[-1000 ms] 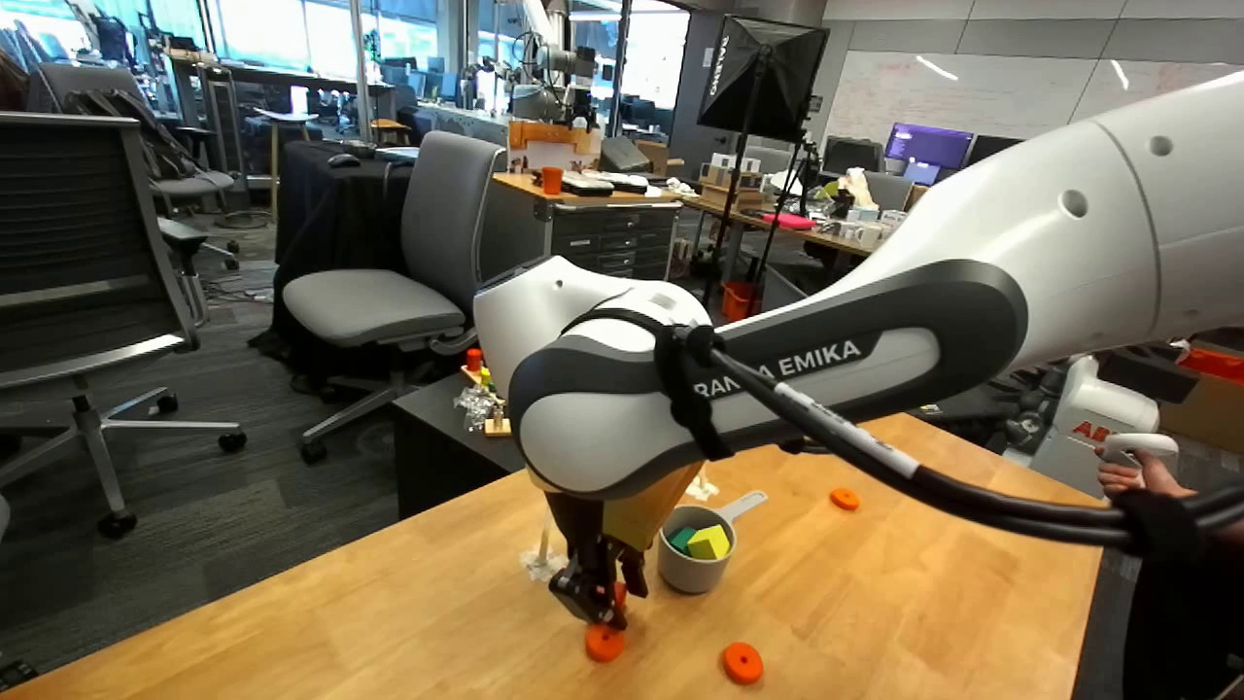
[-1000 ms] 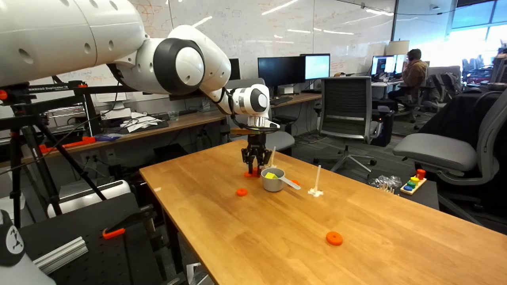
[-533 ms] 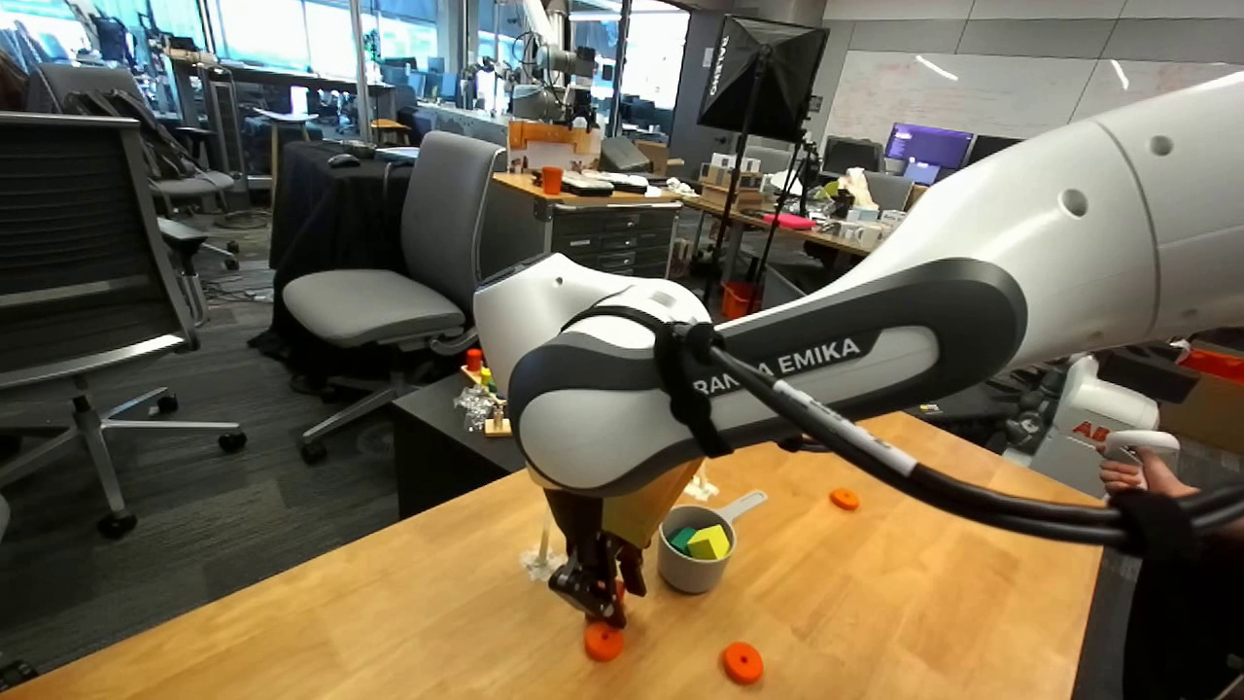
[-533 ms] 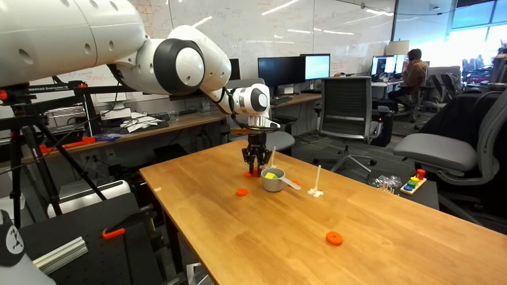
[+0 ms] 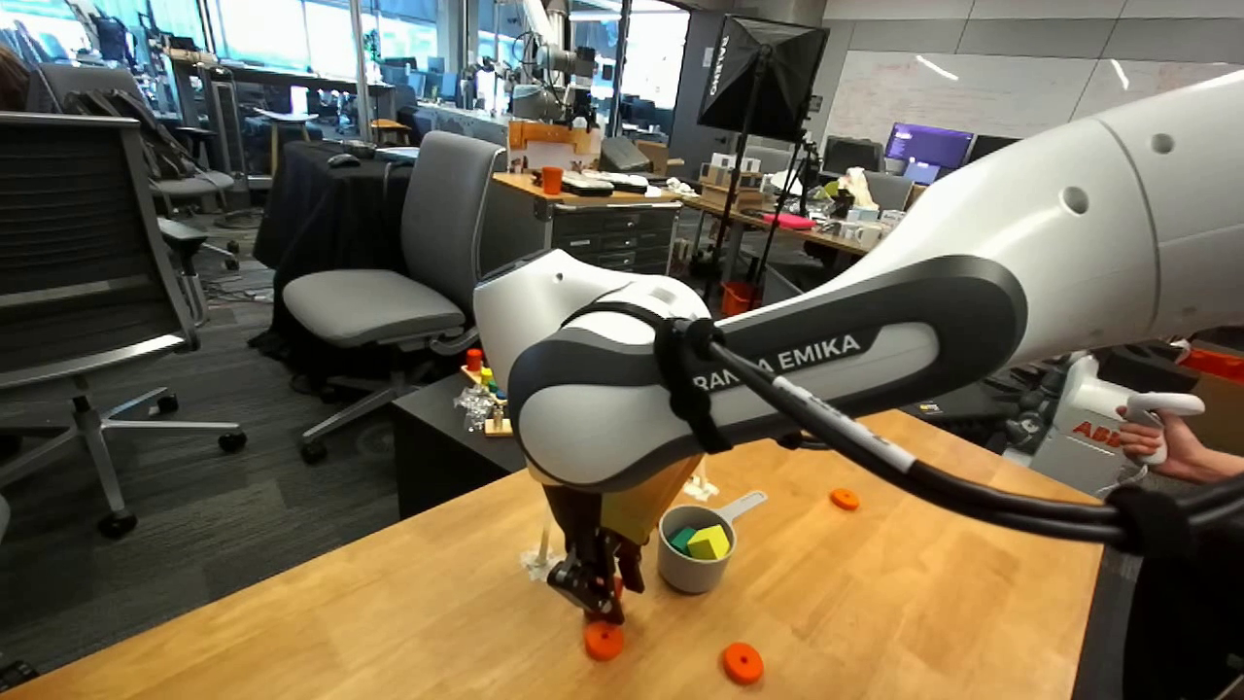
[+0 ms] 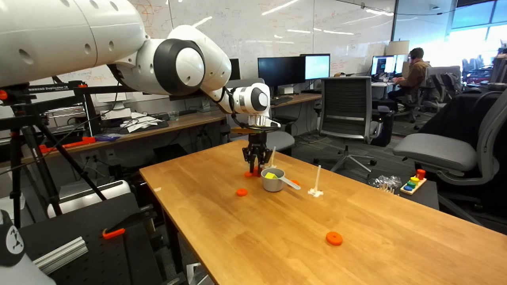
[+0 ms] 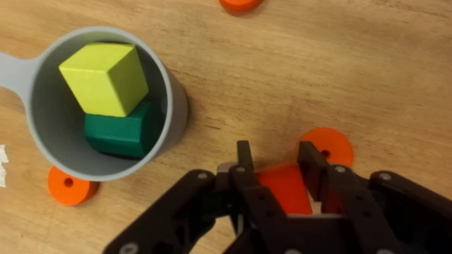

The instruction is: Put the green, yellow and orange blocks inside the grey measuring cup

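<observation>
In the wrist view the grey measuring cup [image 7: 180, 109] stands upright, its handle pointing away to the left. Inside it lie the yellow block [image 7: 95, 84] and, partly beneath that, the green block [image 7: 116, 132]. To the cup's right my gripper [image 7: 274, 144] has the orange block [image 7: 287, 190] between its fingers, shut on it; the block sits slightly askew, and its sides are partly hidden by the fingers. In both exterior views the gripper [image 5: 627, 603] points down beside the cup [image 5: 695, 580], low over the table. Whether the block touches the tabletop cannot be told.
Several flat orange discs lie on the wooden table: one disc [image 7: 337, 143] is right by a fingertip, another disc [image 7: 69, 187] borders the cup, and a disc [image 5: 742, 663] lies farther off. Thin upright pegs [image 6: 318, 178] on white bases stand near the cup.
My gripper has closed very slightly, with the orange block between its fingers. The cup and the blocks inside it have not moved.
</observation>
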Motion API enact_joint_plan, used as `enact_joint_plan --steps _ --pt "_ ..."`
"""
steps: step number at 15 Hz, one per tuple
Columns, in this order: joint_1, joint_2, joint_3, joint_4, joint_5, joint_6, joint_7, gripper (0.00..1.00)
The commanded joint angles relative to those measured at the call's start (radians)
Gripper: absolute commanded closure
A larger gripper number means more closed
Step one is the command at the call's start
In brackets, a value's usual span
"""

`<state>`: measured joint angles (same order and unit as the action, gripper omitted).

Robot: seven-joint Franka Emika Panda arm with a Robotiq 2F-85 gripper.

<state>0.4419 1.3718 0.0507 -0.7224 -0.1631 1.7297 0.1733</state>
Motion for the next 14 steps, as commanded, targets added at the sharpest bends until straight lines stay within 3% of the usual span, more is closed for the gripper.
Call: enact_joint_plan --steps 1,9,14 --pt "0.012 -0.020 -0.007 0.030 -0.011 -0.031 0.002 0.87" --pt "0.012 -0.172 -0.026 -0.046 -0.029 -0.028 0.033 0.87" --pt "-0.026 -0.316 -0.057 -0.247 -0.019 0.003 0.076 0.87"
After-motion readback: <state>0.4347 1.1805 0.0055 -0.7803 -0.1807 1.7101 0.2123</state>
